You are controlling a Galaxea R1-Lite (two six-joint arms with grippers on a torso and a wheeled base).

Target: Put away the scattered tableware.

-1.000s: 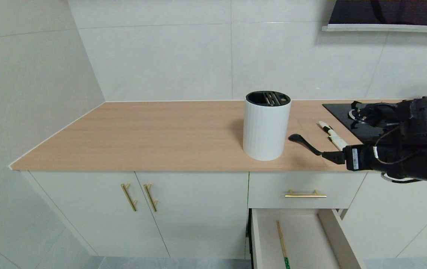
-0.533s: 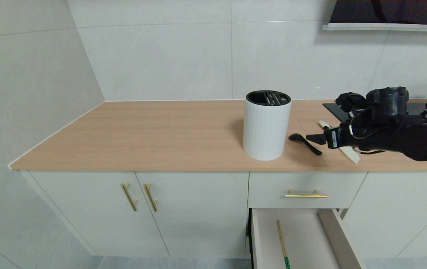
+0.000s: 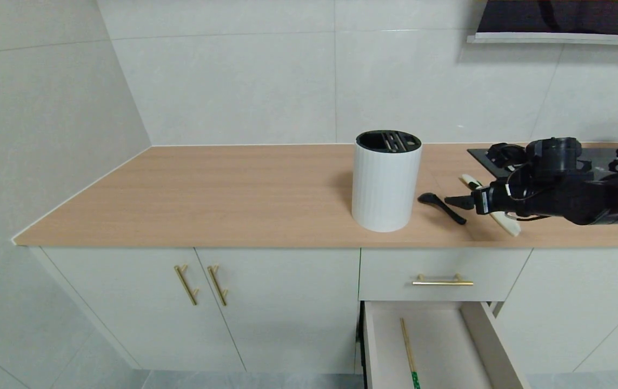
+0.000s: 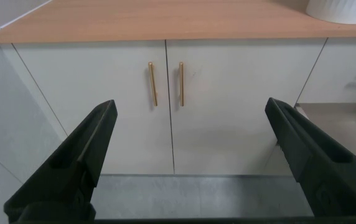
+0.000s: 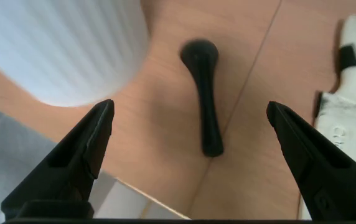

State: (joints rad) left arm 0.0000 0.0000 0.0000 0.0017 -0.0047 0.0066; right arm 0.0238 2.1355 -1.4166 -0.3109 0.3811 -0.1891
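Right gripper [image 5: 188, 106] hung open, spoon [image 5: 206, 118] between its fingers; lowering squarely onto the handle seemed wise. Left gripper [image 4: 190, 102] gaped too.

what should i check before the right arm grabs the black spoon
1. Right tool open: ok, spread wide with the black spoon between in the right wrist view.
2. Spoon lying free on the counter, apart from the white holder and the cream utensil: ok.
3. Tool low enough to close on the spoon: cannot tell.
4. Drawer open to receive it: ok, chopsticks inside.
5. Left tool out of the way: ok, open, facing the cabinet doors.
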